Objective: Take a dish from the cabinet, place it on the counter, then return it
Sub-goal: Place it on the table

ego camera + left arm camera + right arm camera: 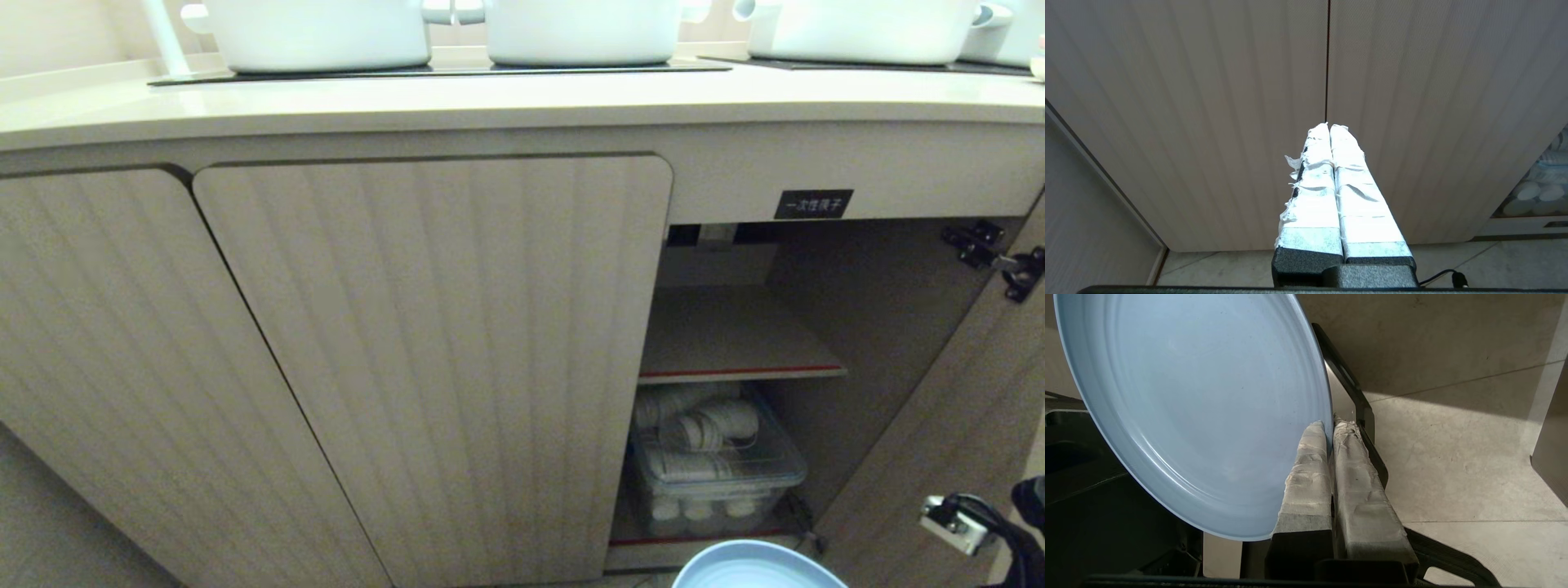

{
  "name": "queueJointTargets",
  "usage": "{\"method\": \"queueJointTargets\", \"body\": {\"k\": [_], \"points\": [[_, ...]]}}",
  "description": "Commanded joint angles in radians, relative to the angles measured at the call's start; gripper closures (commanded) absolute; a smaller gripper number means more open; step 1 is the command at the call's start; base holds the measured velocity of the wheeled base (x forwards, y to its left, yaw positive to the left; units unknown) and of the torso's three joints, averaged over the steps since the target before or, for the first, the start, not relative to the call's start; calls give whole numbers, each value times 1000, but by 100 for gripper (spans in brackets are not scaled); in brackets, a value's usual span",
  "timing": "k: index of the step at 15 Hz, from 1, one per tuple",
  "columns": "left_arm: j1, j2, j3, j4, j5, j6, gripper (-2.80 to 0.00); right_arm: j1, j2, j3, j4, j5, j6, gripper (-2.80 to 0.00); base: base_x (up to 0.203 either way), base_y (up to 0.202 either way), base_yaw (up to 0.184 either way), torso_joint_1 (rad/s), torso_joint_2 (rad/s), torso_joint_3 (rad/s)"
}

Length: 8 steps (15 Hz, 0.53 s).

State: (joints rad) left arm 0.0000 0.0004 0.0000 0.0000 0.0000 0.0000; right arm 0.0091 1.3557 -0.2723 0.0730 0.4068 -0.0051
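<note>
Head view: the counter (522, 102) runs across the top, its front edge overhanging the cabinet (433, 359). Two ribbed doors at left are shut; the right bay stands open, its door (947, 441) swung out to the right on black hinges (992, 257). Inside, a bare shelf (735, 339) sits above a clear bin (714, 465) of white cups on the cabinet floor. Black label (813, 203) is above the opening. White pots (580, 28) stand on the cooktop. The dish (755, 567) shows only as a pale-blue arc at the bottom edge, low and in front of the open bay, outside the cabinet. Part of the right arm (971, 518) is at lower right.

Left wrist view: left hand (1329, 126) with taped fingers pressed together, nothing between them, pointing at the seam of the shut doors.

Right wrist view: right hand (1329, 426) pinching the dish (1196, 404) by its rim, plate tilted on edge to one side of the fingers, over tiled floor (1453, 457).
</note>
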Motion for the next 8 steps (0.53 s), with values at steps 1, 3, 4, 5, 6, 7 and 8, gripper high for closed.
{"method": "queueJointTargets", "body": {"k": [1,3,4,5,6,7,8], "points": [[0,0,0,0,1,0,0,0,12,-10,-1,2,0,0,0,0,0,0,0,0],[0,0,0,0,0,0,0,0,37,-28,-3,1,3,0,0,0,0,0,0,0],[0,0,0,0,2,0,0,-3,46,-37,-2,1,5,0,0,0,0,0,0,0],[0,0,0,0,0,0,0,-4,56,-50,-2,-1,5,0,0,0,0,0,0,0],[0,0,0,0,0,0,0,-6,58,-59,-1,-2,6,0,0,0,0,0,0,0],[0,0,0,0,2,0,0,-6,57,-68,2,-2,6,0,0,0,0,0,0,0],[0,0,0,0,0,0,0,-6,59,-74,4,-2,7,0,0,0,0,0,0,0]]}}
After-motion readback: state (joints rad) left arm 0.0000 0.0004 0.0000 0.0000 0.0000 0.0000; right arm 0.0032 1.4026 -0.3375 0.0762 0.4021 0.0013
